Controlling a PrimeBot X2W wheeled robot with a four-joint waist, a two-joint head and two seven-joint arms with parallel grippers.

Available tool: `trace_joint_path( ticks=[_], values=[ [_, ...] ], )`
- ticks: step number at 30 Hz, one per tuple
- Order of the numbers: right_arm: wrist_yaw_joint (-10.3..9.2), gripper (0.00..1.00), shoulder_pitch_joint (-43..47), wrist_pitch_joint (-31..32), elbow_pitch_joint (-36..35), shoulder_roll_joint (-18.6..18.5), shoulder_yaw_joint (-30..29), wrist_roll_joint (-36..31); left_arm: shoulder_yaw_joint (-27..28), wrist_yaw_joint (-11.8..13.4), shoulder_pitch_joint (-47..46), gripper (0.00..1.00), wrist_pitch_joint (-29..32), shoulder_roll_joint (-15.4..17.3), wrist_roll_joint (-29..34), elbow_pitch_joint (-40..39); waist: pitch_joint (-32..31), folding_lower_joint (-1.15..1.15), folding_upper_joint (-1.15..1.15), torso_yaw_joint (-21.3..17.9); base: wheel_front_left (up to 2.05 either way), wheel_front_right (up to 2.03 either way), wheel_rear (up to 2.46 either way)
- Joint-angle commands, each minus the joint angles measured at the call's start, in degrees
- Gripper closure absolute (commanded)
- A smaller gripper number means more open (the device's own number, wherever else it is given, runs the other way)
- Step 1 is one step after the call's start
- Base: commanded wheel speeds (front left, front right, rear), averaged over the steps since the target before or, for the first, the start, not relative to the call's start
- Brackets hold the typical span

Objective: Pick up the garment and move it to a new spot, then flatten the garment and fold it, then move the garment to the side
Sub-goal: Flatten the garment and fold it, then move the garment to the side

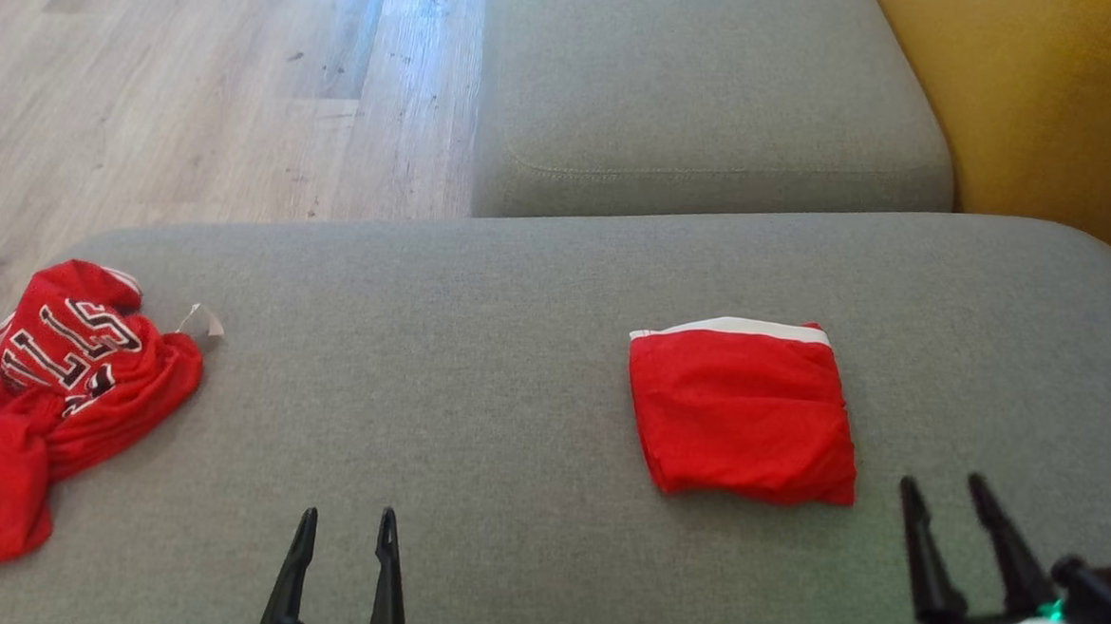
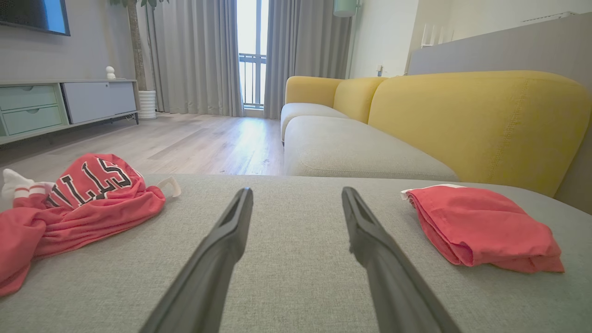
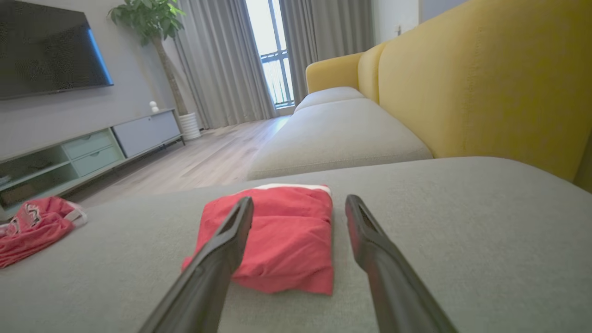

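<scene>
Folded red garment (image 1: 742, 417) lies flat on grey seat cushion (image 1: 477, 365), right of centre. Crumpled red jersey (image 1: 66, 391) sits at cushion's left edge. Left gripper (image 1: 348, 513) and right gripper (image 1: 941, 482) both spread wide, empty, near front edge.

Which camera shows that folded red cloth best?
The head view: it looks down on the whole folded red garment, white band included. The right wrist view sees it low, partly behind the right gripper; the left wrist view catches it side-on.

Frame edge cuts the crumpled jersey (image 2: 92, 208); lettering (image 2: 95, 180) partly hidden in folds.
</scene>
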Motion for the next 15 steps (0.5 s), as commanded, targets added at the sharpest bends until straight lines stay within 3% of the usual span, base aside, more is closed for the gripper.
trace_joint_path(
  ticks=[1, 15],
  values=[
    [-0.05, 0.00, -0.6, -0.8, -2.4, -0.6, 0.9, -1.4, 2.1, 0.1, -1.6, 0.00, -0.4, -0.2, 0.6, -1.9, -0.2, 0.01, 0.00, -0.1, 0.00, 0.00, 0.00],
    [-0.05, 0.00, 1.7, -0.8, -2.6, 0.9, 2.2, -5.9, 2.1, 0.5, -0.7, 0.00, -0.4, -0.2, 1.1, -0.7, -0.8, 0.01, 0.00, -0.6, 0.00, 0.00, 0.00]
  ],
)
